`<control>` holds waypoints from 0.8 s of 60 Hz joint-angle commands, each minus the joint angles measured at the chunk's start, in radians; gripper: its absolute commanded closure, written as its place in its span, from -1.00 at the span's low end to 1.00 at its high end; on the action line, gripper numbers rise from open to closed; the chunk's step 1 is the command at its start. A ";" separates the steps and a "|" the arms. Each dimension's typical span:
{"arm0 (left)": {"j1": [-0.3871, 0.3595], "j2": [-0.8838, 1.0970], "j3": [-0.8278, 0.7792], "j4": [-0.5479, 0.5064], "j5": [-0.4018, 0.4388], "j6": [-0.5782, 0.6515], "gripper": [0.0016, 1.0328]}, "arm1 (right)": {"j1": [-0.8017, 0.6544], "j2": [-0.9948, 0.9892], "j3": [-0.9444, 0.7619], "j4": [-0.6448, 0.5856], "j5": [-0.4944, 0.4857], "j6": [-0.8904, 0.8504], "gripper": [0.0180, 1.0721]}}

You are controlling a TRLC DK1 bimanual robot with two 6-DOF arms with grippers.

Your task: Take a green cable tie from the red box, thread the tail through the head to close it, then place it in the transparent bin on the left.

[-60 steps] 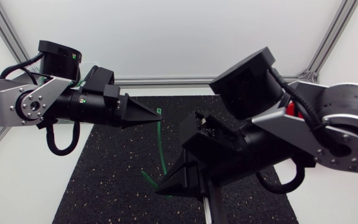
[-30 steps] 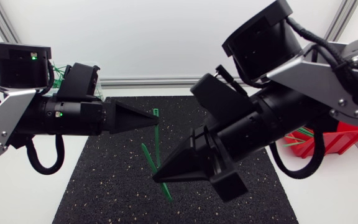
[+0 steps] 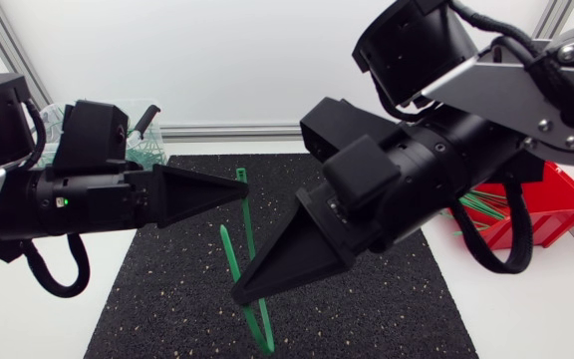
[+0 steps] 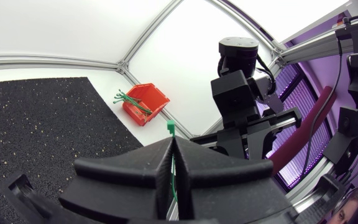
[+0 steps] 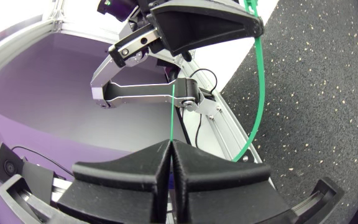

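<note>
no text, label, number or sign can be read anywhere in these views.
</note>
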 commanded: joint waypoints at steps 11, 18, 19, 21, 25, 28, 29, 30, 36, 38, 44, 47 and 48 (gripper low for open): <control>-0.019 -0.056 -0.076 0.073 -0.044 -0.044 0.93 | -0.008 0.012 0.031 -0.009 -0.055 0.200 0.89; -0.021 -0.079 -0.093 0.082 -0.055 -0.058 0.93 | -0.023 0.009 0.048 0.001 -0.092 0.264 0.89; -0.021 -0.083 -0.094 0.085 -0.055 -0.060 0.93 | -0.028 0.009 0.050 0.001 -0.100 0.275 0.89; -0.022 -0.089 -0.097 0.087 -0.058 -0.061 0.93 | -0.033 0.007 0.053 0.001 -0.103 0.289 0.89; -0.035 -0.109 -0.104 0.088 -0.073 -0.064 0.93 | -0.039 0.004 0.060 0.002 -0.115 0.309 0.89; -0.050 -0.123 -0.105 0.093 -0.086 -0.075 0.93 | -0.054 0.000 0.068 -0.001 -0.132 0.329 0.89; -0.058 -0.126 -0.107 0.093 -0.090 -0.078 0.93 | -0.054 0.000 0.070 -0.004 -0.134 0.332 0.89; -0.062 -0.131 -0.107 0.094 -0.096 -0.080 0.93 | -0.054 0.000 0.071 -0.007 -0.134 0.333 0.89; -0.090 -0.154 -0.110 0.094 -0.127 -0.100 0.93 | -0.060 0.000 0.086 -0.030 -0.134 0.339 0.89; -0.101 -0.158 -0.111 0.096 -0.138 -0.104 0.93 | -0.060 0.001 0.091 -0.032 -0.134 0.338 0.89; -0.153 -0.180 -0.122 0.101 -0.218 -0.098 0.93 | -0.057 0.003 0.097 -0.030 -0.134 0.338 0.89; -0.165 -0.185 -0.125 0.101 -0.244 -0.095 0.93 | -0.051 0.001 0.094 -0.030 -0.134 0.336 0.89; -0.165 -0.185 -0.127 0.102 -0.247 -0.095 0.93 | -0.053 0.001 0.096 -0.032 -0.134 0.336 0.89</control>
